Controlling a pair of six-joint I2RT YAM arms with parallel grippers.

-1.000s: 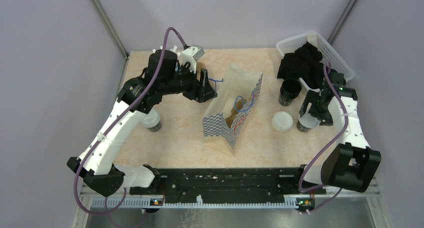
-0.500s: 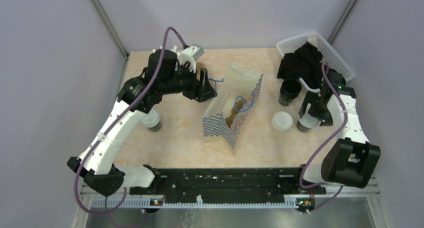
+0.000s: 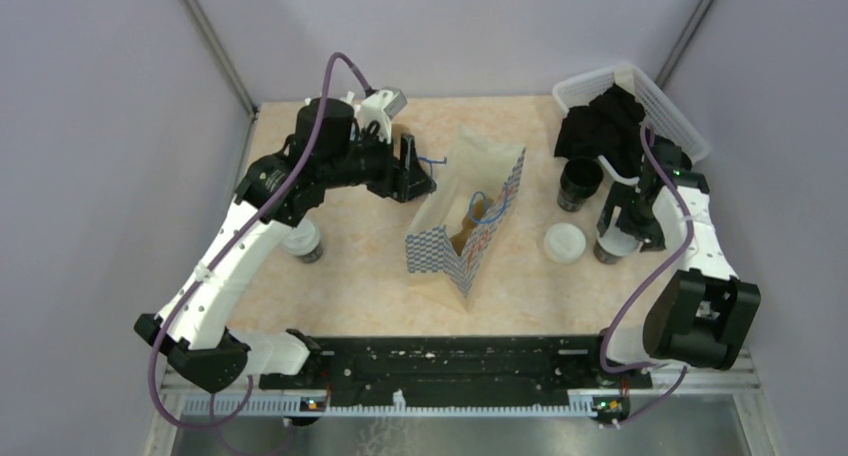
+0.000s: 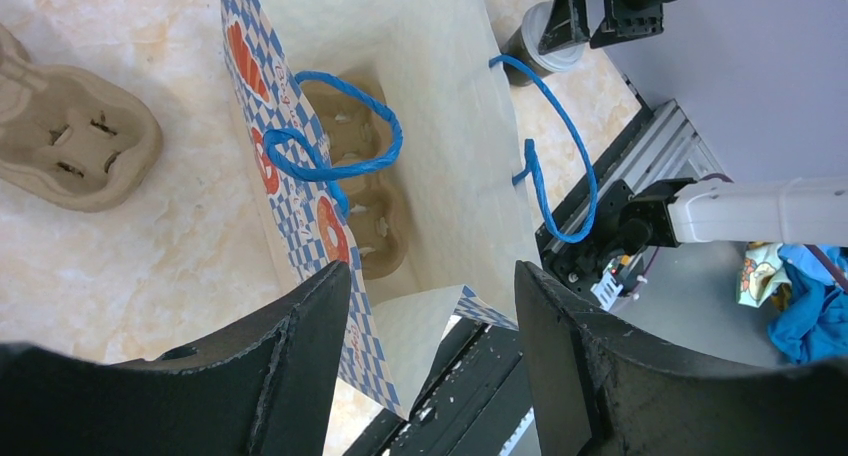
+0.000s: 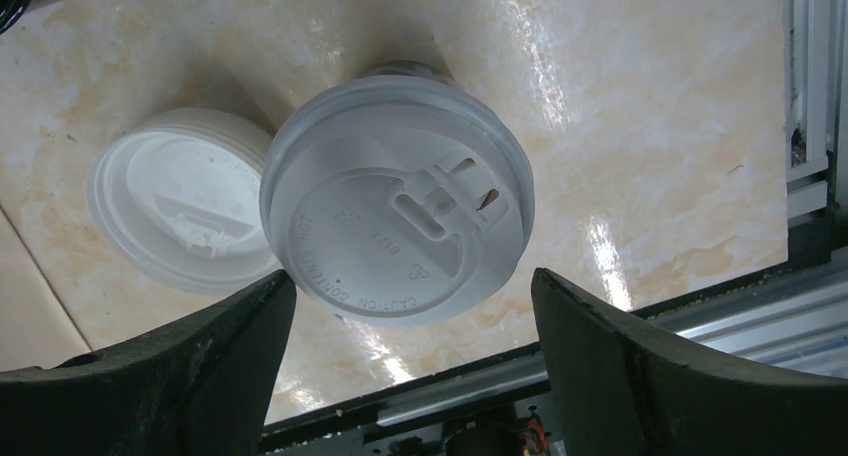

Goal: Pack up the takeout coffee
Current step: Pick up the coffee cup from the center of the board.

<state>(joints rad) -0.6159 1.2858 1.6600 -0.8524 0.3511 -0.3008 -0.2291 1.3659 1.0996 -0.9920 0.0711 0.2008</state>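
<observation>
A robotics lab cell: plain lilac partition walls point(image 3: 120, 126) stand beyond and outboard of the left gripper point(image 3: 415, 176) and right gripper point(image 3: 620, 226), an aluminium extrusion rail point(image 3: 450, 401) edging the marble-patterned table point(image 3: 360, 266) beneath them.

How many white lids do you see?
3. A loose lid lies on the table. A second lid caps the right cup, below the right gripper. A third lid caps the left cup, half hidden under the left arm. The basket may hide more.
</observation>
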